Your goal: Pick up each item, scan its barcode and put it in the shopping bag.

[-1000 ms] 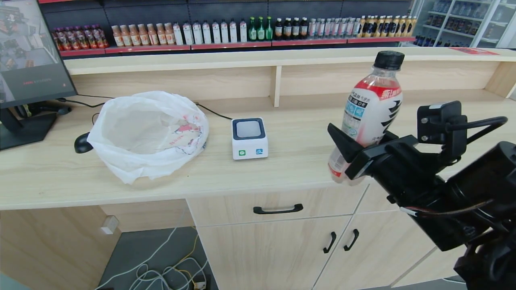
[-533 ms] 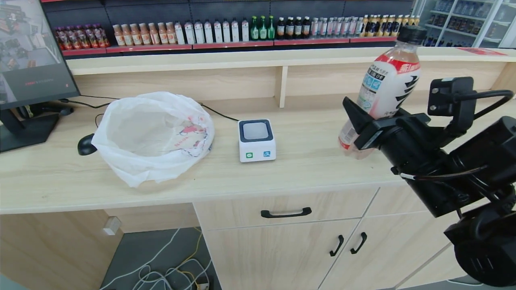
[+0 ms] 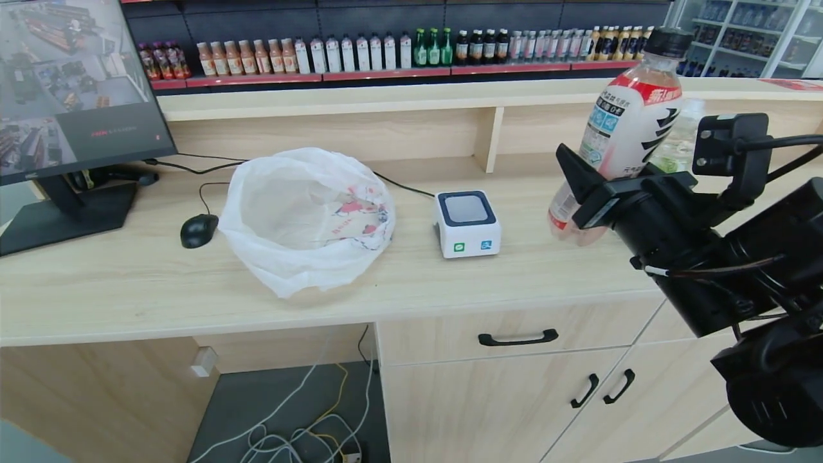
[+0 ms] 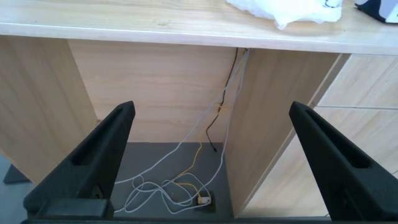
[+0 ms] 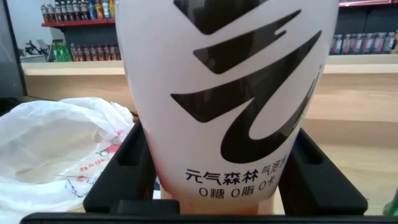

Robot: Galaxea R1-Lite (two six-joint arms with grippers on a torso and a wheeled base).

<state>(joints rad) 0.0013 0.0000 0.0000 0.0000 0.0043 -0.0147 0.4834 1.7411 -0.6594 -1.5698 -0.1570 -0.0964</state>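
Item: drink bottle, clear with a black cap and a red, white and black label, clamped low on its body by the right gripper. It is lifted clear of the counter and leans slightly cap-away from the robot. Tool state: in the right wrist view the right gripper has both black fingers pressed against the bottle, opened just to the bottle's width. Second tool: left gripper, jaws spread wide with nothing between them, hanging below counter level before the open bay with loose cables. Fixtures relative to the right gripper: scanner, a small white box with its window facing up, near on the robot's left and lower, standing on the counter; shopping bag, white plastic with its mouth open, farther left just beyond the scanner. Another clear bottle is partly hidden just behind the held one. Step in hand, as judged: pick-up done, scan not yet made, bagging pending. Next move calls for carrying the bottle left and down over the scanner window, then turning it until the barcode faces the glass. Where the barcode sits on the label cannot be told.
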